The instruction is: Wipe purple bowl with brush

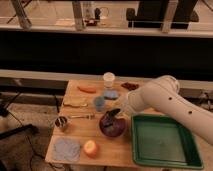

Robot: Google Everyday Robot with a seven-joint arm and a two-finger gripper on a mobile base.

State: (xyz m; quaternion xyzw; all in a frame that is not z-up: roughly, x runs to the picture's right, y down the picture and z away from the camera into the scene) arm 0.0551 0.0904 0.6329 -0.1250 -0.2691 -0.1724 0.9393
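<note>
We look down from one raised camera, at middling distance, across the wooden table point(85, 132). The gripper point(114, 114) hangs mid-frame, and its arm point(160, 97) reaches in from 3 o'clock.

the gripper point(116, 111), clamping the small dark brush point(111, 116), hangs over the round purple bowl point(114, 130); the green rectangular tray point(165, 146) lies just right.

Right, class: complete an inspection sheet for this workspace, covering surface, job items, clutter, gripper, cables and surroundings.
Surface: light wooden table, crowded.
Job's things: glossy dark purple bowl mid-table; small dark brush over it.
Clutter: green plastic tray, white cup, small blue cup, shiny metal cup, blue-grey cloth, round orange fruit.
Gripper: gripper shut on the small dark brush, just above the bowl.
Cables: nothing seen on the table.
Surroundings: dark wall panel behind.
</note>
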